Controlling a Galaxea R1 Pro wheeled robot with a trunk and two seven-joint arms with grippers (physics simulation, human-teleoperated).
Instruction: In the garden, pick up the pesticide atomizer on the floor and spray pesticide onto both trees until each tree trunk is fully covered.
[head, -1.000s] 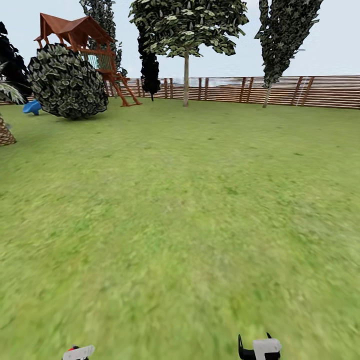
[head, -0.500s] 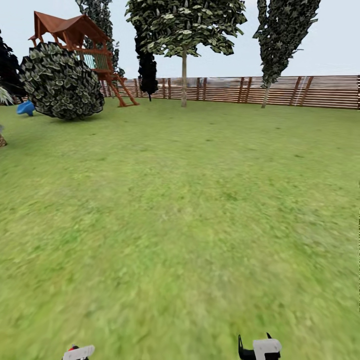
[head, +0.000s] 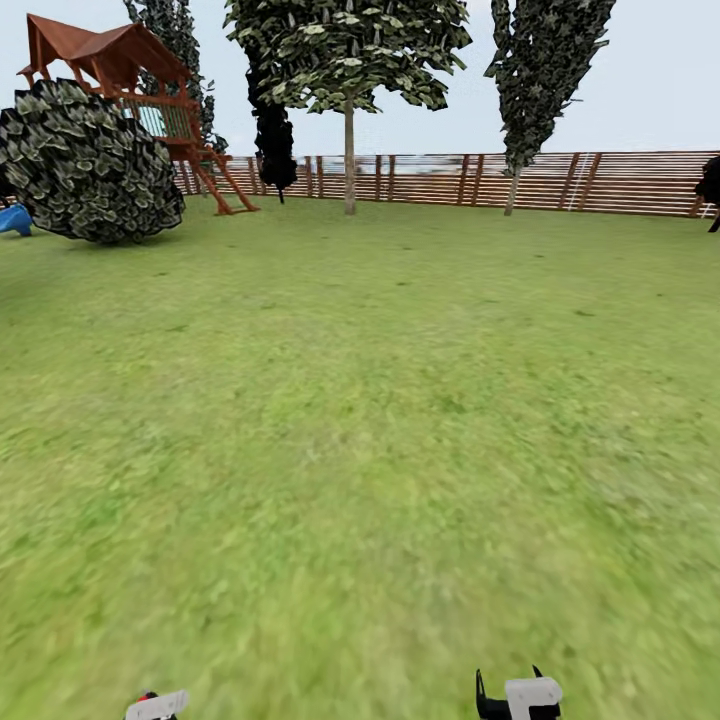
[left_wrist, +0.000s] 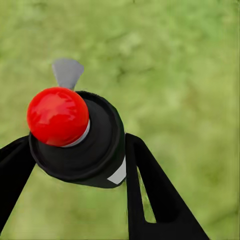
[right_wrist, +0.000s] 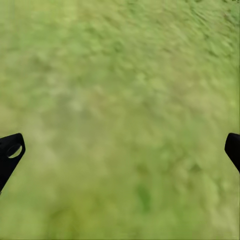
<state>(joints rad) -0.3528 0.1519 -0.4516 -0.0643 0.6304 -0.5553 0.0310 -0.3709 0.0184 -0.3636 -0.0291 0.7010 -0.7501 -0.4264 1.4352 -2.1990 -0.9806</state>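
Fingers (left_wrist: 150, 190) of the left gripper (left_wrist: 75, 150) pinch the pesticide atomizer (left_wrist: 77, 137), its red cap nearest the camera, over blurred grass (left_wrist: 190, 75). The right gripper (right_wrist: 120, 150) hangs spread wide above the lawn. Far beyond both, a pale-trunked tree (head: 349, 150) stands before the slatted fence (head: 600, 182).

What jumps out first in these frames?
In the left wrist view, the pesticide atomizer, black with a red ball top, sits clamped between the left gripper's fingers over grass. Ahead in the head view, a pale-trunked tree stands by the slatted fence, with a red-roofed play tower behind a round bush at far left.
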